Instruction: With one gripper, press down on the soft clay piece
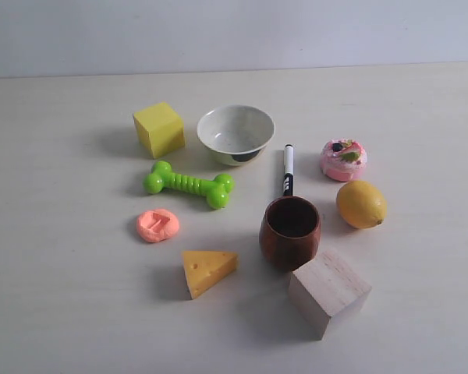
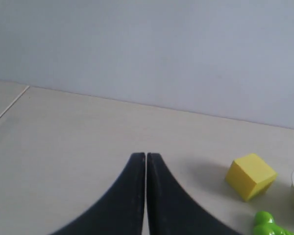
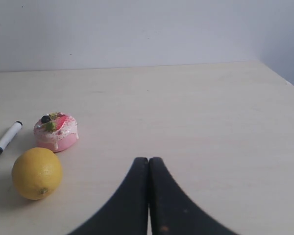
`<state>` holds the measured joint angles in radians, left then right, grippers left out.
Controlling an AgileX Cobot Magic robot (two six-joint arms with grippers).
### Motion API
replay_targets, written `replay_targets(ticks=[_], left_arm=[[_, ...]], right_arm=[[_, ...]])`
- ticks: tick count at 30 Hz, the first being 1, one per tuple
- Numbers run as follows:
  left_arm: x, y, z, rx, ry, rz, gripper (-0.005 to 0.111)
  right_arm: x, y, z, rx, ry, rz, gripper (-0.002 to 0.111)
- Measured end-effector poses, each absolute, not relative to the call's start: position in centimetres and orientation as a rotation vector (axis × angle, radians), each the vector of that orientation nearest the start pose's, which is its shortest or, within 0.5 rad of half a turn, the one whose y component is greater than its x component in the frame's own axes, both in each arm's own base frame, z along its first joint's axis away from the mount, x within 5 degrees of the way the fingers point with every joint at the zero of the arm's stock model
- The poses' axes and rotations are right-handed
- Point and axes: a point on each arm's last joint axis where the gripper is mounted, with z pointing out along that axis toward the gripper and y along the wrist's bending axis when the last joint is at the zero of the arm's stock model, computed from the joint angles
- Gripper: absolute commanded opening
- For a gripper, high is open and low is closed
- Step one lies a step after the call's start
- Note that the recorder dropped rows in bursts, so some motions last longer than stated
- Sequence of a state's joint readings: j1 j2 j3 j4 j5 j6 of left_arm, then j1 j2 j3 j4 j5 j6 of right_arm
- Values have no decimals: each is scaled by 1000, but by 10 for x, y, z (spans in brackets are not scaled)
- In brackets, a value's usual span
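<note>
The soft clay piece is a small salmon-orange blob with a dented top, lying on the table left of centre, between the green bone toy and the cheese wedge. Neither arm shows in the exterior view. In the left wrist view my left gripper is shut, its black fingers pressed together with nothing between them, over bare table; the clay is out of that view. In the right wrist view my right gripper is shut and empty too, well away from the clay.
A yellow cube, a white bowl, a marker, a pink cake toy, a lemon, a brown cup and a wooden block stand around the table.
</note>
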<state>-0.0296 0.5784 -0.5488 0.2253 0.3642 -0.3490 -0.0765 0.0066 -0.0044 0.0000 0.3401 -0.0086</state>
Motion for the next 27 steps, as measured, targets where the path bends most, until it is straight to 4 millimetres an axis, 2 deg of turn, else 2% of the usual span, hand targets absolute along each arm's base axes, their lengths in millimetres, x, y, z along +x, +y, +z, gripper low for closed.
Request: replay_targets(ticks=[1,4,8,14,27], left_arm=[[109,7,309,-176,1838,-28,4],[94,7,290,-180,1796,-25,4],[80,6,264,-166,1740,-37,4],[74,5,236,-191,1744,-70,4],[60,4,197,-226,1704,-119,4]], right_arm=[[54,-4,184,62,1825,-60,0],[54,-4,184,62,1825,-60,0],[54,-4,184,62,1825,-60,0],[54,-4,184,62,1825,-60,0],[54,-4,184,62,1825,-60,0]])
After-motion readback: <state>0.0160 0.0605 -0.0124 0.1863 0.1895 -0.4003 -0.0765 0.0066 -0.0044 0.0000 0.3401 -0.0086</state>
